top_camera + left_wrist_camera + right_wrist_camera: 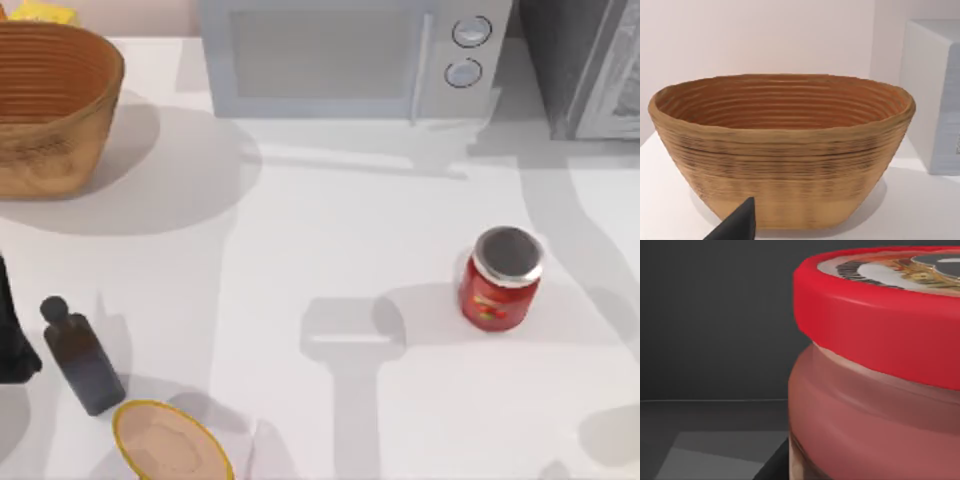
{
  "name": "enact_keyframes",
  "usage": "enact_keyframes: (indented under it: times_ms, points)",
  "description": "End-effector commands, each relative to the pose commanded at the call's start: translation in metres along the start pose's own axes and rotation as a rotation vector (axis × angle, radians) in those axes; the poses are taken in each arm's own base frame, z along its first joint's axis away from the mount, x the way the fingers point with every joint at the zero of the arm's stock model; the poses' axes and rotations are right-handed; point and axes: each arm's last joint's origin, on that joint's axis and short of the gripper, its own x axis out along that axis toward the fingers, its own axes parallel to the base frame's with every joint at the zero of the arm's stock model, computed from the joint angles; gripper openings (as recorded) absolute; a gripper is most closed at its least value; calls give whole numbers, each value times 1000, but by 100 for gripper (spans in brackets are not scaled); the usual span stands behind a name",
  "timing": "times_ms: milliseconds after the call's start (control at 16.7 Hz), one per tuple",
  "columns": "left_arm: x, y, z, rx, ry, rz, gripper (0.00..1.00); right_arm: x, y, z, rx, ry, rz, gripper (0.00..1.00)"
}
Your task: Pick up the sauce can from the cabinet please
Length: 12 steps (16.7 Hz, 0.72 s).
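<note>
The sauce can (880, 365) looms very close in the right wrist view. It has a red-rimmed top with a grey-white emblem and a reddish side, and it stands inside the dark cabinet (715, 315). A dark part of my right gripper (776, 464) shows low beside the can. From above, the cabinet (580, 60) stands at the table's far right corner. My left arm (12, 335) is parked at the table's left edge, and a dark tip of its gripper (737, 225) points toward the wicker basket (782, 150).
A red jar with a plain grey lid (500, 280) stands on the table right of centre. A microwave (350, 55) sits at the back, with the wicker basket (50, 100) at the back left. A dark bottle (80, 355) and a tan bowl (170, 445) are at the front left.
</note>
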Motion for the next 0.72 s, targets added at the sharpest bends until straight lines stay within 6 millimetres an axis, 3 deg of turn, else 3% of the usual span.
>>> enact_keyframes:
  times_ms: [480, 720]
  points:
    - [0, 0, 0, 0, 0, 0, 100, -11, -5, 0, 7, -10, 0, 0]
    - [0, 0, 0, 0, 0, 0, 100, -26, -20, -18, 13, -25, 1, 0]
